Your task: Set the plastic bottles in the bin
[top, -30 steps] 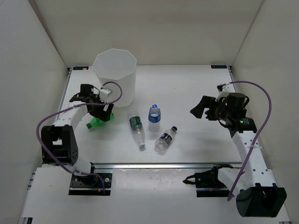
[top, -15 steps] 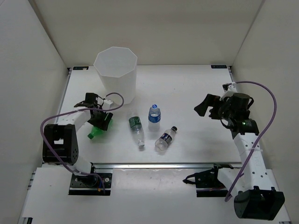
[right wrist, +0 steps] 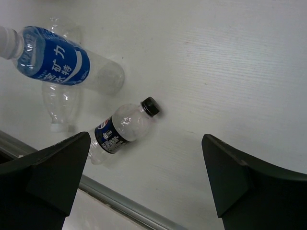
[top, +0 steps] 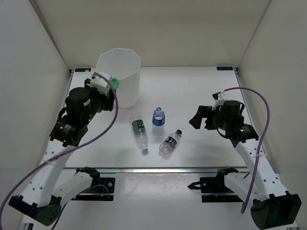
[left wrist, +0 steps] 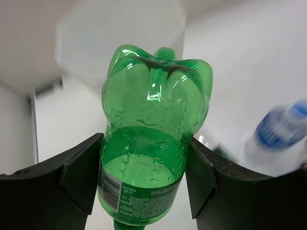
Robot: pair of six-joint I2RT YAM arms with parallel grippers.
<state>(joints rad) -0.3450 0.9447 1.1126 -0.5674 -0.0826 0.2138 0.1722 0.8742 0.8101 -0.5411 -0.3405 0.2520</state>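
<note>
My left gripper is shut on the all-green plastic bottle, held off the table with its base toward the bin. From above, the green bottle shows at the left side of the white faceted bin, close to its rim. The bin is blurred behind the bottle in the left wrist view. Three clear bottles are on the table: green label, blue label, dark label. My right gripper hangs open right of them.
White walls enclose the table on the left, back and right. A metal rail runs along the near edge, also seen as the rail in the right wrist view. Purple cables loop off both arms.
My left gripper closed on the green bottle lying on the table and lifted it up beside the bin's rim. The right arm drifted slightly left, still open.
</note>
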